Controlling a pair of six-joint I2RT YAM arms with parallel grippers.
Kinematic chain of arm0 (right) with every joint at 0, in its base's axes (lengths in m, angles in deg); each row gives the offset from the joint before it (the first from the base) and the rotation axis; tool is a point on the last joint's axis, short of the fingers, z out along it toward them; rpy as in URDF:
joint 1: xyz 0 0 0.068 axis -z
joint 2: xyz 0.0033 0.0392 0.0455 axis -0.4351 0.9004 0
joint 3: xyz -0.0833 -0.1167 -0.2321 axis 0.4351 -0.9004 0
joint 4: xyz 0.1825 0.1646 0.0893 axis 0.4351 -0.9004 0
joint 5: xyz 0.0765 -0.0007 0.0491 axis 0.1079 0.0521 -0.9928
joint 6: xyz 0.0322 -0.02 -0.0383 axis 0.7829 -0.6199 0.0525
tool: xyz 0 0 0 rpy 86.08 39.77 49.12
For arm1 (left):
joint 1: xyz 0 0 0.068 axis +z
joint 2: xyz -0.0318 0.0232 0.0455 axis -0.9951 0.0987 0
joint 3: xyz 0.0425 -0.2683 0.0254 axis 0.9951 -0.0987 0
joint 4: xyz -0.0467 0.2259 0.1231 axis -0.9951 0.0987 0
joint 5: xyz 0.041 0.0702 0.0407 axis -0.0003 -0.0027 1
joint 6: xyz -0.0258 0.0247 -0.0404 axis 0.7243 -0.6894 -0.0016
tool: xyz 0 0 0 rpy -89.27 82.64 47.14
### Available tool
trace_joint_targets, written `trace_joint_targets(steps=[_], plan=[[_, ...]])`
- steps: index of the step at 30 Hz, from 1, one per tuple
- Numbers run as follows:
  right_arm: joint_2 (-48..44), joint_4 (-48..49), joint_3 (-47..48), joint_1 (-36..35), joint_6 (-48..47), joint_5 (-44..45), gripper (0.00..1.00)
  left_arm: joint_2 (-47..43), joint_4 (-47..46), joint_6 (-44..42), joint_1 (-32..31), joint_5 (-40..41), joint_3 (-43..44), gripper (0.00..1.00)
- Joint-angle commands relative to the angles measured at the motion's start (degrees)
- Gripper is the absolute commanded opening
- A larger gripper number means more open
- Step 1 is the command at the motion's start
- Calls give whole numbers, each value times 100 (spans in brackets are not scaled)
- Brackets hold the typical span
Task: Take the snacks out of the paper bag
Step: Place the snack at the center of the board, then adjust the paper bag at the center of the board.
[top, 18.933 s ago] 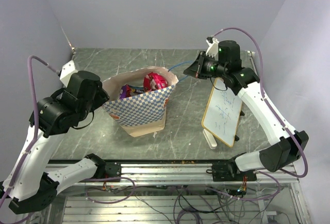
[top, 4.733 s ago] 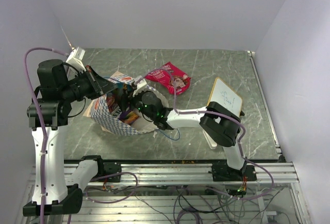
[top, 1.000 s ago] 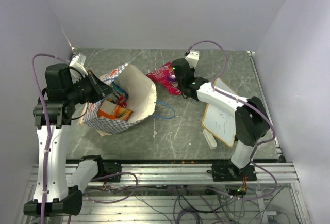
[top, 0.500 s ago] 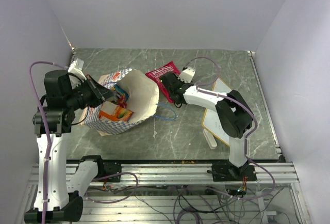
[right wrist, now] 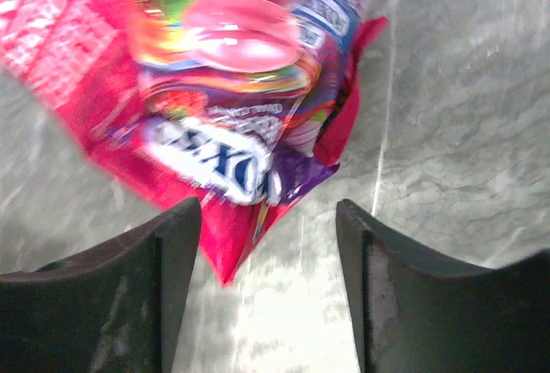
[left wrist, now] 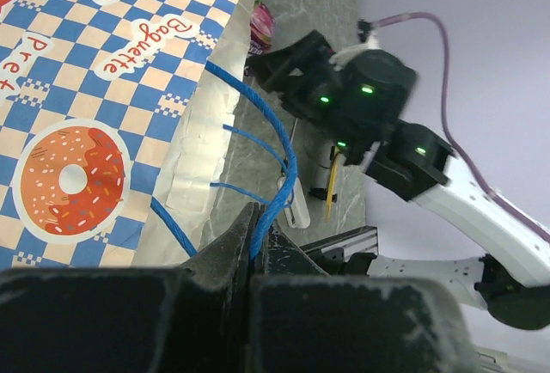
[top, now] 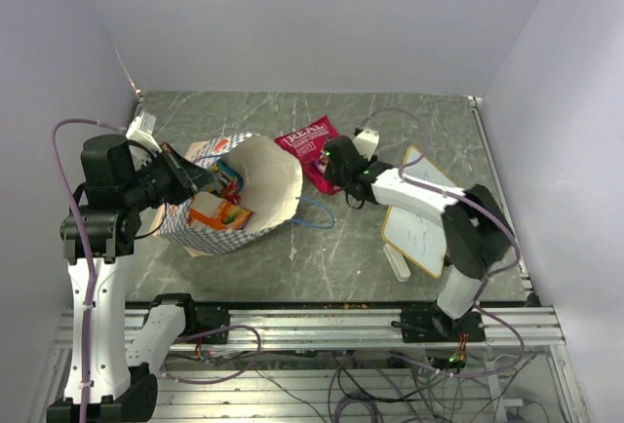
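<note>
Two arms reach over a grey marbled surface (top: 341,248). The left tool (left wrist: 258,231) is clamped tight on a thin blue string handle (left wrist: 279,158) of the paper bag (top: 263,184), and nothing else is in its grip. In the left wrist view the bag's blue-and-white checkered side shows a doughnut, a croissant and the word "Baguette".

From above, the paper bag lies tipped on the left part of the surface. Its mouth gapes toward the right and the plain cream lining is exposed. An orange packet (top: 216,213) sits inside near the opening. More packets lie deeper in, too small to tell apart. The bag's other handle loops loosely on the surface just right of the mouth.

A red snack bag (top: 306,142) with white lettering lies flat on the surface outside the paper bag, just beyond its rim. The right tool (top: 330,158) hangs just beside this bag. In the right wrist view its fingers (right wrist: 112,296) stand apart with the bag's lower corner showing between them, and they grip nothing. A wood-framed whiteboard (top: 421,216) rests to the right.
</note>
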Motion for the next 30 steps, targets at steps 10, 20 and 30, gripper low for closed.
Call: trace_joint_targets(steps=[10,20,30], plan=[[-2364,-707,249,46,-4153,-4413,93,146,-100,-465,-7,566,558,7],[-1520,-898,600,-88,-2806,-5427,92,514,-483,-549,-2,865,903,7],[-237,-1171,1409,-270,-1102,-5723,58,966,-821,-544,-5,1101,1330,7]])
